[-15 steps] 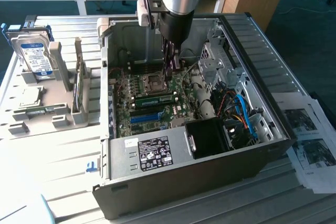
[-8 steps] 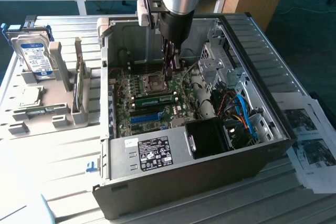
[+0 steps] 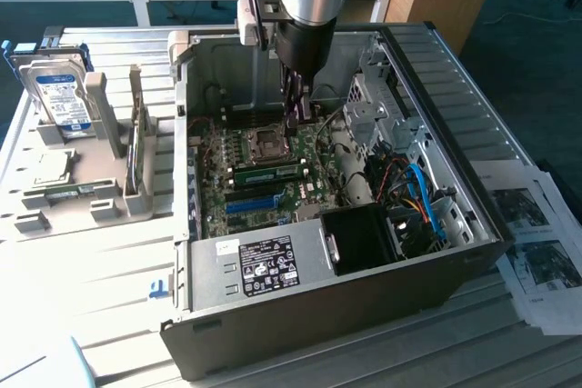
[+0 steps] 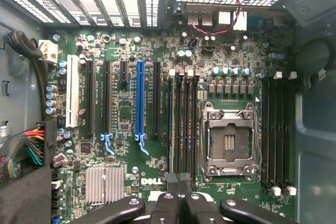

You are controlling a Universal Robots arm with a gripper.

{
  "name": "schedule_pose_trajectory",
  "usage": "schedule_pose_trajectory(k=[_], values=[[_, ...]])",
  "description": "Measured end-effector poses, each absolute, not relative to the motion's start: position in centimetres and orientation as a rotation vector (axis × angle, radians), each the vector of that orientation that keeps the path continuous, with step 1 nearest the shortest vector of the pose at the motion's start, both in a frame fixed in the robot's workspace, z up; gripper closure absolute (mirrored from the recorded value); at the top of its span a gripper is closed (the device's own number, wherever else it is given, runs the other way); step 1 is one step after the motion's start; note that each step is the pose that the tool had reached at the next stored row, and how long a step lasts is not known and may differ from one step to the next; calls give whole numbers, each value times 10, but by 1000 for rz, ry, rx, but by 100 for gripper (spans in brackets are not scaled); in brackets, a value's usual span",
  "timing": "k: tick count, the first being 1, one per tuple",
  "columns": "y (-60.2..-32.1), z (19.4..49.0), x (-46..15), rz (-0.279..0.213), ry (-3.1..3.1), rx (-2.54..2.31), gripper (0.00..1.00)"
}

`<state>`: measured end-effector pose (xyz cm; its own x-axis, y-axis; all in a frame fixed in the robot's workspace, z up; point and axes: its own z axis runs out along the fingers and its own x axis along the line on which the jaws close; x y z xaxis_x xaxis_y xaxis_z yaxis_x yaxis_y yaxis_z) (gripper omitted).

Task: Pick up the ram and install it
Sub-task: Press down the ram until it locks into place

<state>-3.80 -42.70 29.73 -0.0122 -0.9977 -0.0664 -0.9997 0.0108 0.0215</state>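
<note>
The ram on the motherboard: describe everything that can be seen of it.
The ram is a long, narrow, thin green board with small dark chips and a pale label near its middle. It sits among the black slots between the CPU socket and the blue expansion slot, running across the motherboard inside the open computer case. Whether it is pressed fully home cannot be told. The shut gripper hangs above the end on the exterior view's right; contact cannot be told.

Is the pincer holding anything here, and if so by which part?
Nothing appears held. The pincer is shut, with nothing visible between its tips, over the motherboard. The ram sits along the slots, apart from it.
</note>
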Motion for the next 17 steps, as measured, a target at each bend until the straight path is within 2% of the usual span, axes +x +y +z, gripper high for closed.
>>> schedule_pose_trajectory(k=[17], values=[[-427, 297, -38, 97, 2210, -2185, 90]])
